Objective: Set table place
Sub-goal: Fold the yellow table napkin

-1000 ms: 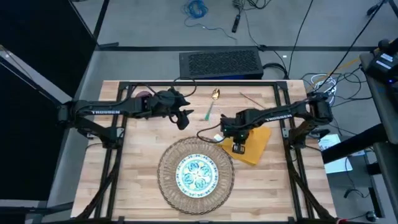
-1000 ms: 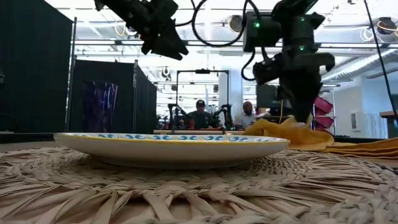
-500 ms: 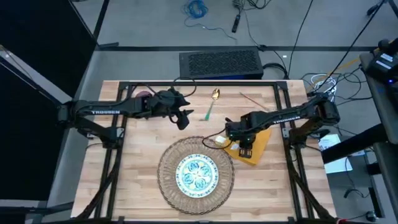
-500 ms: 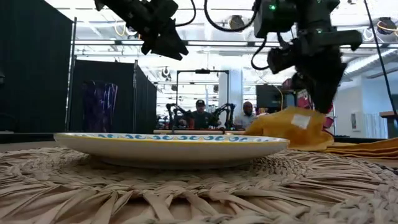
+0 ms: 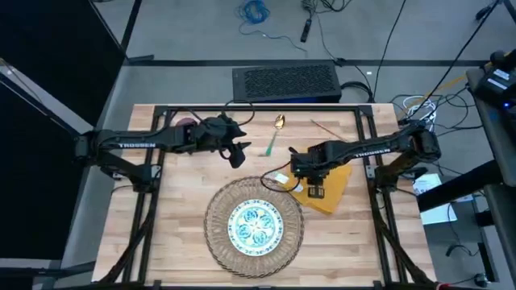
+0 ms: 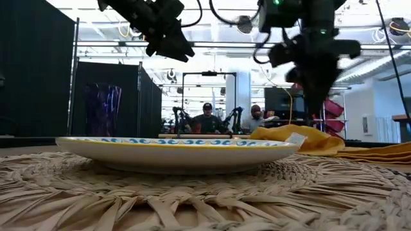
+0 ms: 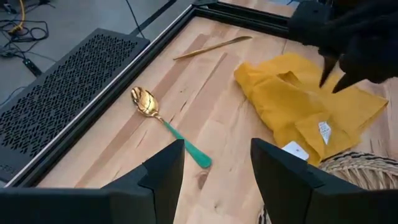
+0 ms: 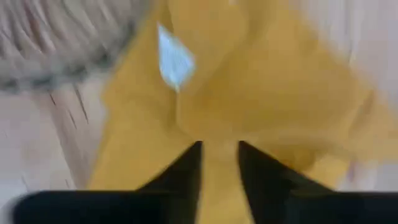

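A yellow napkin (image 5: pixel 330 193) (image 7: pixel 311 106) lies crumpled on the table (image 5: pixel 177 209), right of the round woven mat (image 5: pixel 218 211). The mat carries the white, teal-patterned plate (image 5: pixel 254 225). One napkin corner, with a white tag (image 7: pixel 323 130), reaches the mat's edge. My right gripper (image 5: pixel 314 190) (image 7: pixel 333 81) points down just above the napkin with its fingers a little apart and nothing between them. My left gripper (image 5: pixel 238 153) (image 7: pixel 214 180) hovers open above the table's far left part. The gold spoon (image 5: pixel 274 135) (image 7: pixel 165 124) with a teal handle lies flat beyond it.
A thin gold utensil (image 5: pixel 326 129) lies near the far edge, right of the spoon. A purple cup (image 5: pixel 187 122) shows partly under the left arm. The black metal frame (image 5: pixel 242 109) runs round the tabletop. Bare wood lies left of the mat.
Half a second ago my right gripper held a fold of the napkin raised above the table. That fold has now fallen back onto the rest of the napkin. The gripper has shifted a little sideways and stands above it. My left arm has kept still.
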You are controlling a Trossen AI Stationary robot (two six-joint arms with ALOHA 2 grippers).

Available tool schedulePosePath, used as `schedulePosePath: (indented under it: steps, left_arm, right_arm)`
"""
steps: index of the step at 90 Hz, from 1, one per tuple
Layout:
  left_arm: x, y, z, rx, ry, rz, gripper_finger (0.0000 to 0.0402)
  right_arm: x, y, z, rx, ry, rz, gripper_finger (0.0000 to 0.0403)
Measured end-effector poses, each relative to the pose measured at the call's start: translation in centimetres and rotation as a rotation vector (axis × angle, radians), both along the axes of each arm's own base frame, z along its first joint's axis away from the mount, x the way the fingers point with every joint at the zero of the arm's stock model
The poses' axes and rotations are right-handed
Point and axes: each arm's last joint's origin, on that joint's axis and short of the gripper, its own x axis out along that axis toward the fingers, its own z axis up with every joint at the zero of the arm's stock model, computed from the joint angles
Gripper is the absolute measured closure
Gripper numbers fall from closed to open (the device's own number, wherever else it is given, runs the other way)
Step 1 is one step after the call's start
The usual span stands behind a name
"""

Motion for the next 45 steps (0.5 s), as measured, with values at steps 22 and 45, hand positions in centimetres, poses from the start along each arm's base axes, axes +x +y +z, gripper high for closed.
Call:
schedulePosePath:
  steps: [22,45]
  left_arm:
    - [0.0,0.0,0.0,-0.001,0.000,0.001,0.0230]
    - [0.0,0.0,0.0,0.001,0.001,-0.001,0.0230]
  right_arm:
    - [1.1,-2.9,-1.2,0.005,-0.035,-0.053,0.0402]
    - [2.2,-3.6,-4.0,0.095,0.036,-0.049,0.0403]
